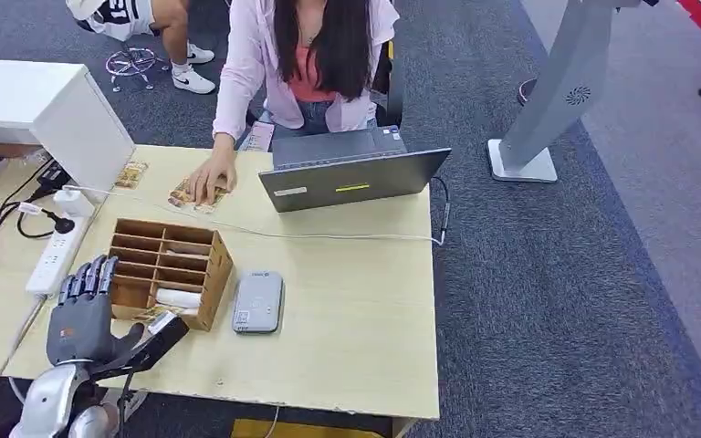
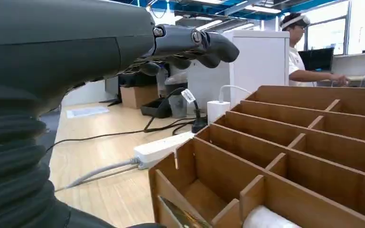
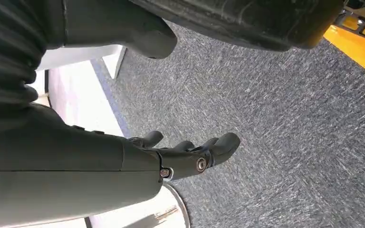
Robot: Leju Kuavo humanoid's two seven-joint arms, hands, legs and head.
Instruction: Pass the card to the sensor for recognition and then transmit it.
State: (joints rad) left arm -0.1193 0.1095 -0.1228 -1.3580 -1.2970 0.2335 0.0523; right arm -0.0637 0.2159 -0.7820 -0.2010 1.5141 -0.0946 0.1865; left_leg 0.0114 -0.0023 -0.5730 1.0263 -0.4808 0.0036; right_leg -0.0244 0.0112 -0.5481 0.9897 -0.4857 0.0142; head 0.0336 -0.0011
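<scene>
The robot's dark grey left hand [image 1: 87, 315] hangs over the near left corner of the light wooden table [image 1: 356, 328], fingers [image 1: 91, 274] stretched forward and spread, thumb stuck out to the side, holding nothing. Just past those fingertips sits the brown wooden compartment box [image 1: 169, 269]; the thumb reaches toward its near corner, where a patterned card [image 1: 151, 317] stands in the closest slot and a white roll [image 1: 178, 298] lies in the slot beside it. In the left wrist view the fingers [image 2: 195, 42] hover above the box dividers [image 2: 285, 156] without touching them, and the card's edge [image 2: 183, 216] shows in the nearest slot.

Just beyond the box on the thumb side lies the flat grey rectangular card sensor [image 1: 257, 301]. On the other side of the fingers a white power strip [image 1: 55, 251] runs along the table edge, cables trailing from it.

Farther out, a person in a pink jacket [image 1: 306, 55] presses a hand [image 1: 212, 178] on loose cards [image 1: 192, 193] beside an open grey laptop [image 1: 351, 173]. A white cabinet [image 1: 50, 114] stands far off on the finger side.

The robot's right hand [image 3: 180, 154] hangs over grey carpet [image 3: 275, 123], fingers loosely curved and apart, gripping nothing.
</scene>
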